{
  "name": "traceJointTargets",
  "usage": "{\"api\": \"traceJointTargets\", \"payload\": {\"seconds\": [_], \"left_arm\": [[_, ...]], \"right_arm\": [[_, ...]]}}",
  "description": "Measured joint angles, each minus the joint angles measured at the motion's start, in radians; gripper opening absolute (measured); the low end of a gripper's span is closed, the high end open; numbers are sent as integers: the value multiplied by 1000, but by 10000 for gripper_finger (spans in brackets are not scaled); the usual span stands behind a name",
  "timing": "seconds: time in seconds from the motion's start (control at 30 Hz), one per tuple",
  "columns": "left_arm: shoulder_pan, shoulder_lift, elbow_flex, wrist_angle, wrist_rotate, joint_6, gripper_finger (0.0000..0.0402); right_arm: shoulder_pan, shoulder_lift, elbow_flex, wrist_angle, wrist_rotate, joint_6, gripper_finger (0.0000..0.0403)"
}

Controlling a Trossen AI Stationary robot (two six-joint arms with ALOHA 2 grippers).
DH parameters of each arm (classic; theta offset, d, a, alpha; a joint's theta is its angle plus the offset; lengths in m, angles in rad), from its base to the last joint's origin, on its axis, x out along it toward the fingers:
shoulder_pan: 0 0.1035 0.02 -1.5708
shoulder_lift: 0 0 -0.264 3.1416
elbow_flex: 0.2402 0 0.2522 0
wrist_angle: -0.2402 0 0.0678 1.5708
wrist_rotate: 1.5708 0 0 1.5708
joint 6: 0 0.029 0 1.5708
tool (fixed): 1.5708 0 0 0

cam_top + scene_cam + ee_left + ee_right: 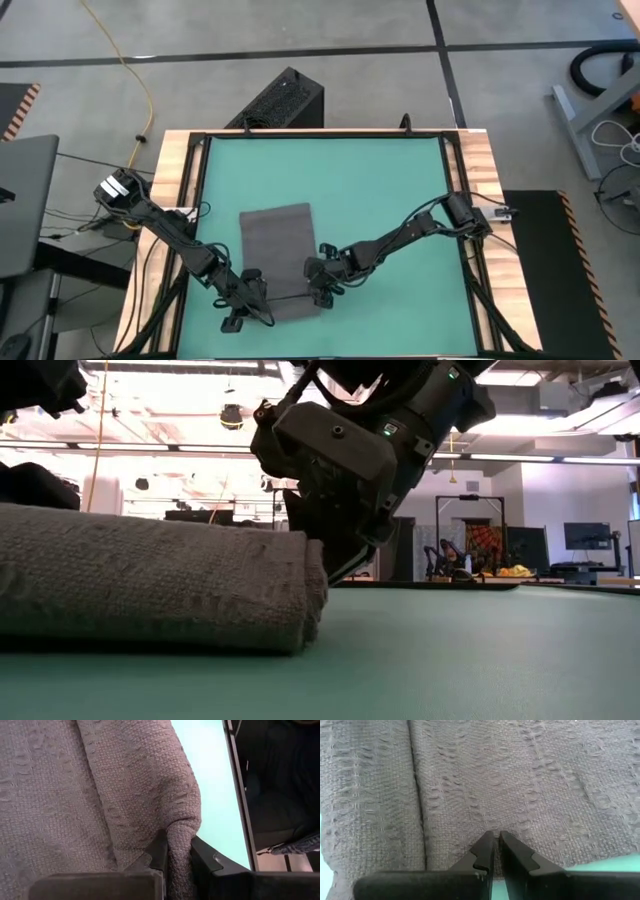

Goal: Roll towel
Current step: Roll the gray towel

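Both arms are dark, jointed and slim, trailed by black cables. The left arm (pixel 165 228) carries a white-marked base joint (near the table's left edge). The right arm (pixel 400 235) has a boxy wrist housing with small green lights.

We note towel (pixel 277 245): dark grey, plain, coarse woven weave with looped rows, reading brownish-grey in wrist views. Tabletop (pixel 380 190): teal-green mat, black inner rim, pale wood border. We see both arms dark; left claw (pixel 176 851) and right claw (pixel 495 851) black. Floor (pixel 300 40): grey, dark seams, yellow cable (pixel 125 60) across it.
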Motion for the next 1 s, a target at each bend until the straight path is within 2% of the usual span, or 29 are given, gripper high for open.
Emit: {"api": "traceJointTargets", "payload": {"seconds": [0.5, 0.6, 0.77, 1.0], "left_arm": [[-17, -25, 0, -25, -40, -19, 24], [-28, -25, 0, -19, -41, -26, 24], [-69, -25, -20, -21, -74, -68, 23], [-79, -25, -77, 50, -107, -94, 23]], "right_arm": [[9, -65, -8, 0, 9, -37, 59], [31, -100, -7, 1, 70, -52, 59], [92, -118, -6, 27, 239, -75, 59], [165, -120, -5, 162, 235, -265, 81]]}}
